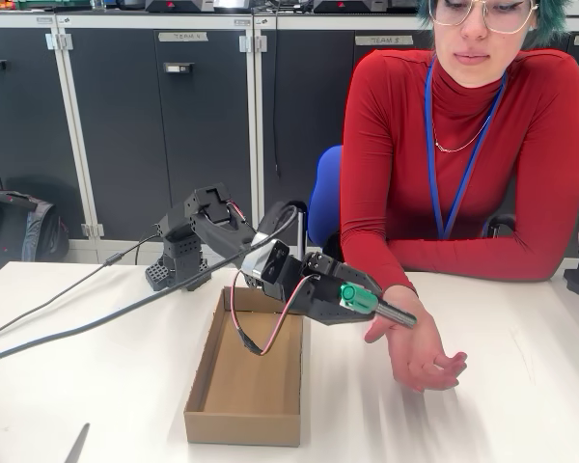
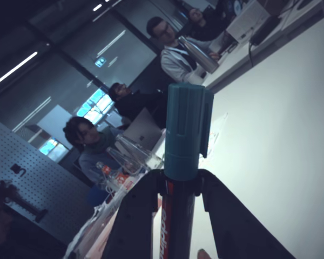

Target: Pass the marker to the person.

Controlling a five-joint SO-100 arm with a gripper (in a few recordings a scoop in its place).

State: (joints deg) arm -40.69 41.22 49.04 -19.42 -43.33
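In the fixed view, we see the black 2-finger gripper (image 1: pixel 352 297) clamped on the slim black-barrelled marker with a green cap (image 1: pixel 372 303), held out over the white table (image 1: pixel 521 386) just above the person in a red turtleneck's open, palm-up hand (image 1: pixel 420 355). An open brown cardboard box (image 1: pixel 246 371) sits below the arm. To hand over well, we would judge it best to lower the marker into the palm and release only once her fingers close.

In the wrist view, the gripper (image 2: pixel 177 186) pinches the marker (image 2: pixel 184 135) just below its cap, a detail the fixed view leaves unclear. Seated people (image 2: pixel 92 143) fill the background.
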